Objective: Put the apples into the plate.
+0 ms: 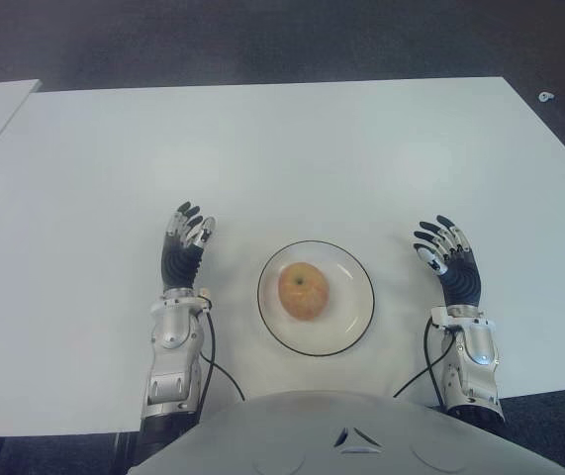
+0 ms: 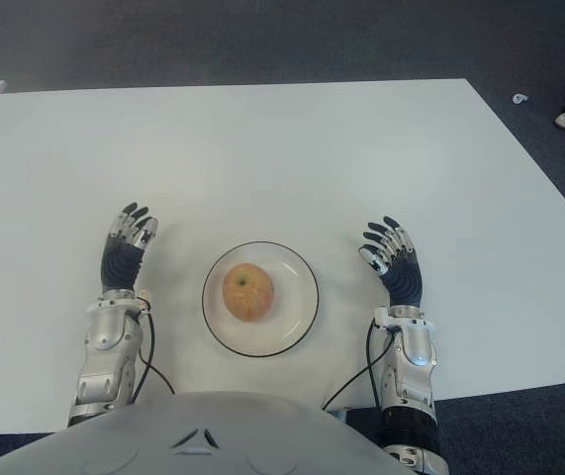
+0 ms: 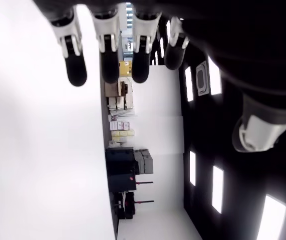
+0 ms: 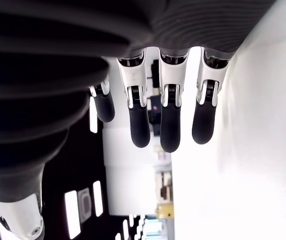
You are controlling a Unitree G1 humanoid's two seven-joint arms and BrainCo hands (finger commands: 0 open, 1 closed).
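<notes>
Your apple sits on the plate, which suggests the placing is done. Your left hand at nine o'clock and right hand at three flank it, fingers loosely extended and empty, clear of the rim.

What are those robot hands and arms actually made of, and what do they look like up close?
Each hand, left hand and right hand, has a ribbed black palm and slim fingers with white segments and rounded black tips. The forearms are silver metal blocks, and a thin black cable loops from each wrist.
</notes>
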